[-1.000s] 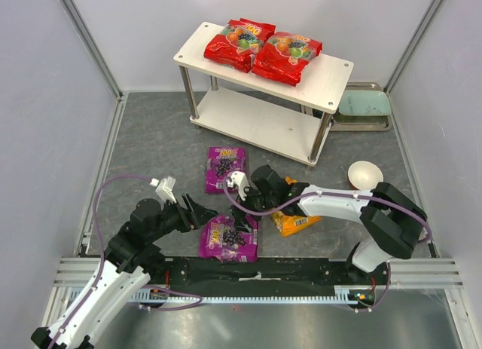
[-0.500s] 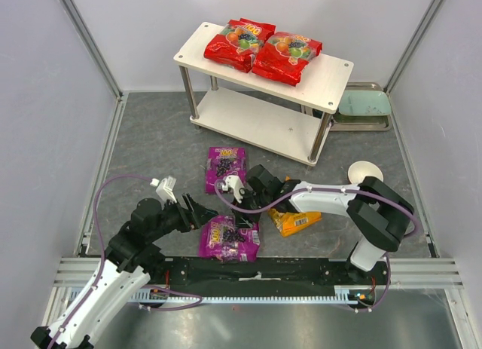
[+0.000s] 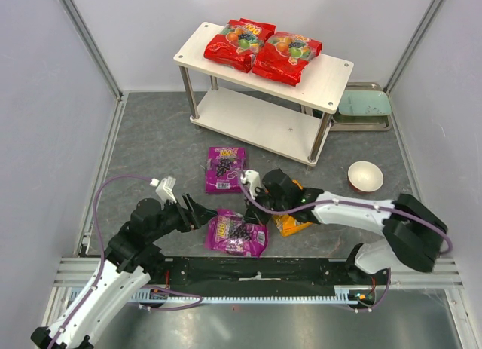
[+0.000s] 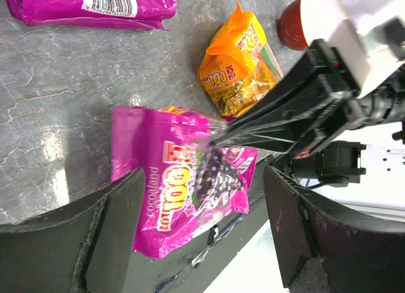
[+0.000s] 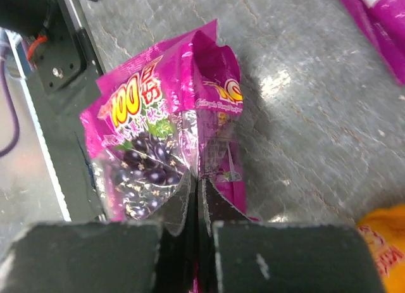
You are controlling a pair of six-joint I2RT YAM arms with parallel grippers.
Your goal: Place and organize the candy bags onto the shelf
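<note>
1. Standing far across the table (image 3: 151, 145) from both arms, the shelf (image 3: 260, 123) carries two red bags (image 3: 239, 41) on top.
2. The nearest purple candy bag (image 3: 237, 236) lies by the bases, its long axis left-right.
3. The right tool (image 5: 195, 187) is clamped on its edge; the left tool (image 3: 205, 212) gapes just beside it.

Two red bags (image 3: 239, 38) (image 3: 286, 53), two purple (image 3: 225, 169) (image 3: 238, 235), one orange (image 3: 290, 226)

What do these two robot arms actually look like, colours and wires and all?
The left arm and right arm have white links with black joints. A purple cable loops along each. Fingers are flat, dark grey.
</note>
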